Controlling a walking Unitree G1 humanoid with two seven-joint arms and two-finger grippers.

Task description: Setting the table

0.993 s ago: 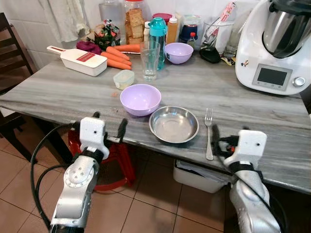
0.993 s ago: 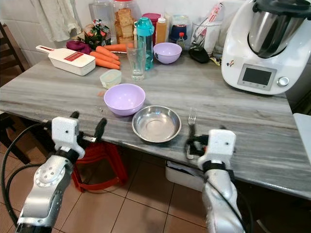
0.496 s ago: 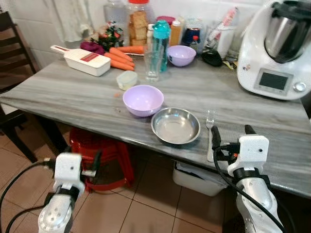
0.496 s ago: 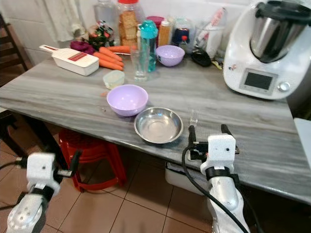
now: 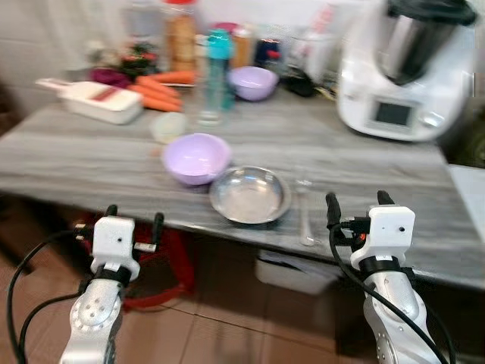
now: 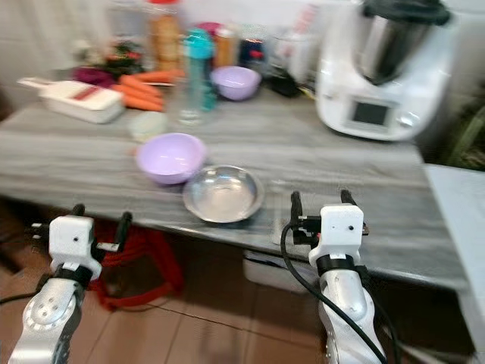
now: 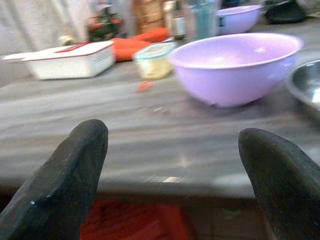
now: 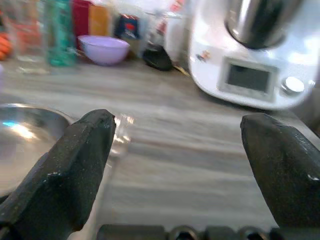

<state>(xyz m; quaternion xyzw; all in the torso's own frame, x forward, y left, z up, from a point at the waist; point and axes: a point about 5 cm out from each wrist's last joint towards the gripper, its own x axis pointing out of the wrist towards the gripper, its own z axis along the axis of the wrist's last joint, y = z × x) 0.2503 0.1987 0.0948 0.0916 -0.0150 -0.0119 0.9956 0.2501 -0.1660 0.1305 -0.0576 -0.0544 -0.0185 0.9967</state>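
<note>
Both claws hang at the near table edge with fingers spread and nothing in them — left gripper (image 5: 135, 220) above the rim, right gripper (image 5: 354, 203) just beside the fork (image 5: 305, 220). The steel bowl (image 5: 250, 195) touches the lilac bowl (image 5: 196, 158) mid-table (image 5: 91, 152). Farther back — carrots (image 5: 155, 91), teal bottle (image 5: 216, 68), white food processor (image 5: 402, 72).

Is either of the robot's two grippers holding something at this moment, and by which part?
Nothing is held. The left gripper and the right gripper are both open, with nothing between their fingers.
</note>
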